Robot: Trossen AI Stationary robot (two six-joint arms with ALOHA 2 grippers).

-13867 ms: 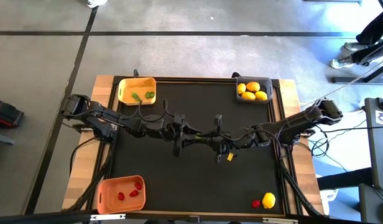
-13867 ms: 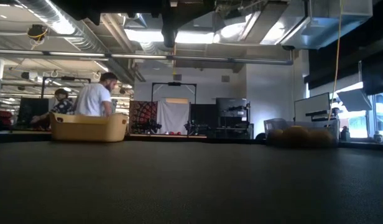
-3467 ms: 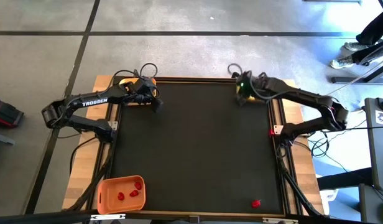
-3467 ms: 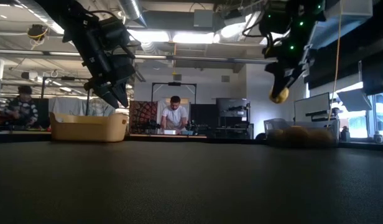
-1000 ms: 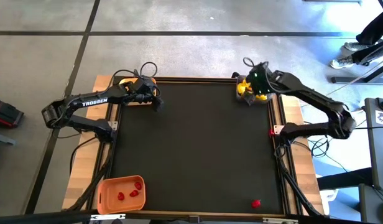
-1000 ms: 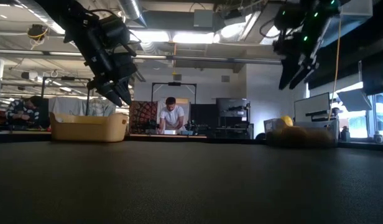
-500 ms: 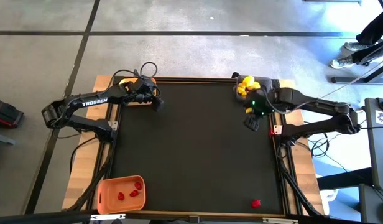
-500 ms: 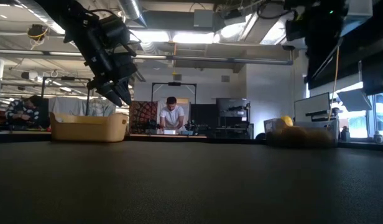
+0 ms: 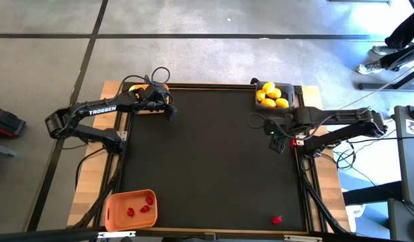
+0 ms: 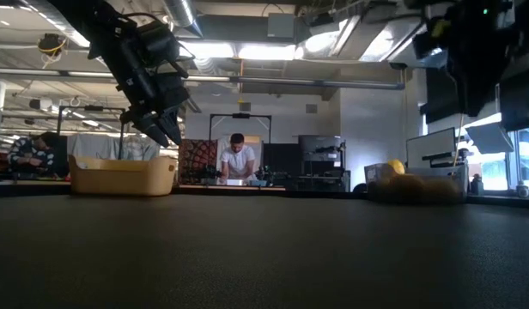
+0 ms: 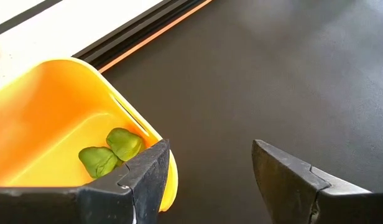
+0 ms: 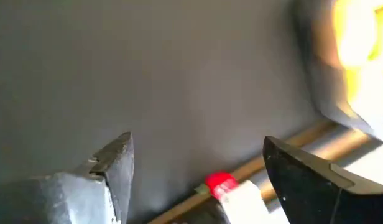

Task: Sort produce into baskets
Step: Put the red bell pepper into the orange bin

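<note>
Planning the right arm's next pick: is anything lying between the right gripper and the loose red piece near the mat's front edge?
No. In the high view, only bare black mat separates the right gripper from the red piece.

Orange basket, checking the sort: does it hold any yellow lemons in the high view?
No: the orange basket holds only red pieces, while the lemons sit in the dark grey basket.

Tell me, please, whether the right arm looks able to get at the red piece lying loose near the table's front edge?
Probably yes. The red piece lies alone on bare mat on the right arm's side, with nothing beside or over it. The right gripper is open and empty, partway down that side; the left gripper waits by the yellow basket.
</note>
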